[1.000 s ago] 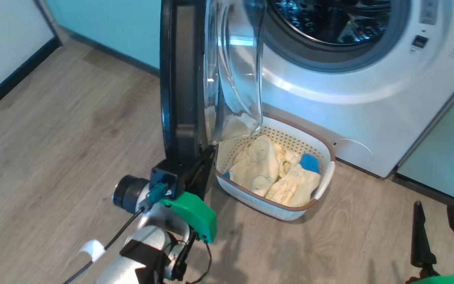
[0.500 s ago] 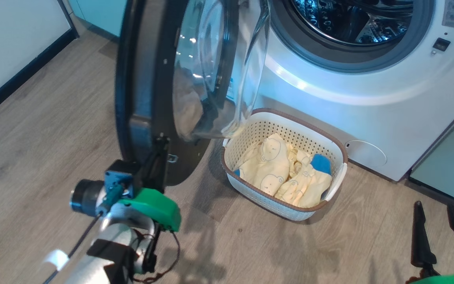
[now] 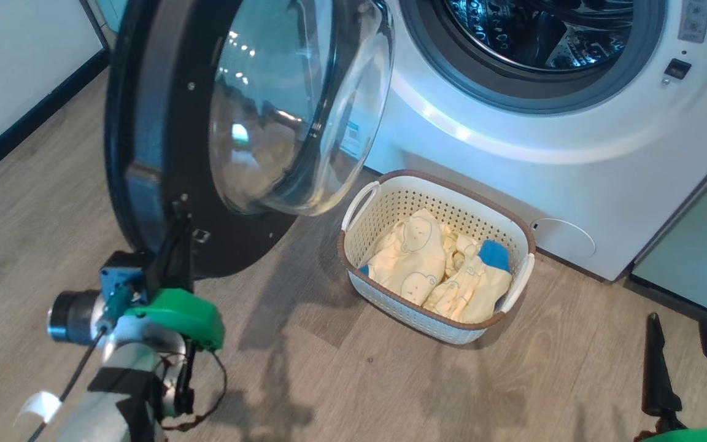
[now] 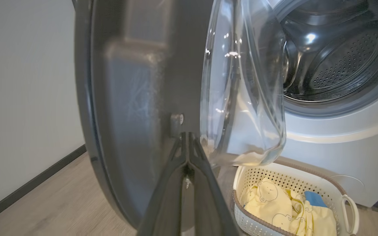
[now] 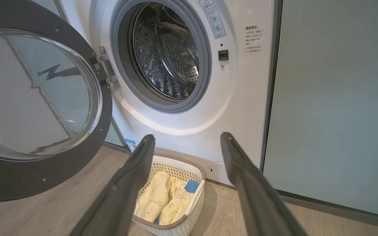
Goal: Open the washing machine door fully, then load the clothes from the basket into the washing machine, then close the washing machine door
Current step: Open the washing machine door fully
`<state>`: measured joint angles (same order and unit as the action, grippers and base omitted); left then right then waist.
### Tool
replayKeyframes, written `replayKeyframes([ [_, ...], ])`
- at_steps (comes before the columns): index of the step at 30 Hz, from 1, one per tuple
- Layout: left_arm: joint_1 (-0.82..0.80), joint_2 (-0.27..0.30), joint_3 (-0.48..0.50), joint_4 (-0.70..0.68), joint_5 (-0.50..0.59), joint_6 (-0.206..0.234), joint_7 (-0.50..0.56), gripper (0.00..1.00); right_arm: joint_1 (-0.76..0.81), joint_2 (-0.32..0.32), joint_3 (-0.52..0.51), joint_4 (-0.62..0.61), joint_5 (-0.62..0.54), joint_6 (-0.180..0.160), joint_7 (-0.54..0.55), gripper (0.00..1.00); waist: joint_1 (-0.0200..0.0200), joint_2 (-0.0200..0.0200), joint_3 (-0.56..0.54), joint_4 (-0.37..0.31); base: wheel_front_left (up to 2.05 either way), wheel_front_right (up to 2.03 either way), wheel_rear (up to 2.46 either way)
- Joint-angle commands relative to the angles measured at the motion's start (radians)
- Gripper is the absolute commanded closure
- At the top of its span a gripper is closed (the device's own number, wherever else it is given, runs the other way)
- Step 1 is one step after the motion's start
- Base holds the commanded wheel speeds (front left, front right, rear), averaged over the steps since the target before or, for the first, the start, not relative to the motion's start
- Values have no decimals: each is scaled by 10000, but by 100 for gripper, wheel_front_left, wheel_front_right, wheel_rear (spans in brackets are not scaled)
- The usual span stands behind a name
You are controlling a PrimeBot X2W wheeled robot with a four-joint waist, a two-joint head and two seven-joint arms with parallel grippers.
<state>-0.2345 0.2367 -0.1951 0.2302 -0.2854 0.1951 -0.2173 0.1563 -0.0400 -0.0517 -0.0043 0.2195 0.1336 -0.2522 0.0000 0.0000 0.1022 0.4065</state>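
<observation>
The white washing machine [image 3: 513,147] stands with its drum [image 3: 537,31] exposed. Its door [image 3: 163,123], black-rimmed with a bulging glass bowl [image 3: 292,110], is swung out to the left. My left gripper [image 3: 177,236] is shut, its tips pressed against the door's inner rim beside the latch [image 4: 176,123]; its fingertips [image 4: 190,144] meet on the dark panel. The cream basket [image 3: 433,180] sits on the floor before the machine, holding pale yellow clothes [image 3: 415,258] with a blue patch. My right gripper [image 3: 677,321] hangs open at the lower right, apart from the basket [image 5: 176,226].
A pale green cabinet [image 3: 697,245] adjoins the machine on the right. A white wall with dark skirting [image 3: 10,73] runs along the left, behind the door. Wood floor [image 3: 329,368] lies between me and the basket.
The door has swung further open to the left, with my shut left gripper moving left along with it. The view has shifted a little. The right gripper has stayed put.
</observation>
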Motion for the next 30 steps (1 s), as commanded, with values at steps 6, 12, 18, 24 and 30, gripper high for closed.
replayKeyframes([
  [6, -1066, 593, 843, 701, -141, -168, -348, 100, -283, -102, 168, -315, -184, -29, -95, 0, 0, 0, 67, -68, 0, 0, 0],
  [12, -1619, 731, 1256, 1497, -139, -389, -435, 100, -289, -104, 138, -393, -343, -29, -95, 0, 0, 0, 263, -139, 0, 0, 0],
  [18, -2032, 760, 1846, 1828, 123, -642, -441, 100, -326, -226, 120, -493, -434, -29, -95, 0, 0, 0, 605, -225, 0, 0, 0],
  [24, -2388, 755, 2364, 2192, 406, -882, -442, 100, -411, -461, 59, -584, -434, -29, -78, 0, 0, 0, 979, -283, 0, 0, 0],
  [30, -2907, 674, 3025, 2712, 825, -1111, -443, 100, -480, -700, -69, -934, -470, -29, 126, 0, 0, 0, 1500, -293, 0, 0, 0],
])
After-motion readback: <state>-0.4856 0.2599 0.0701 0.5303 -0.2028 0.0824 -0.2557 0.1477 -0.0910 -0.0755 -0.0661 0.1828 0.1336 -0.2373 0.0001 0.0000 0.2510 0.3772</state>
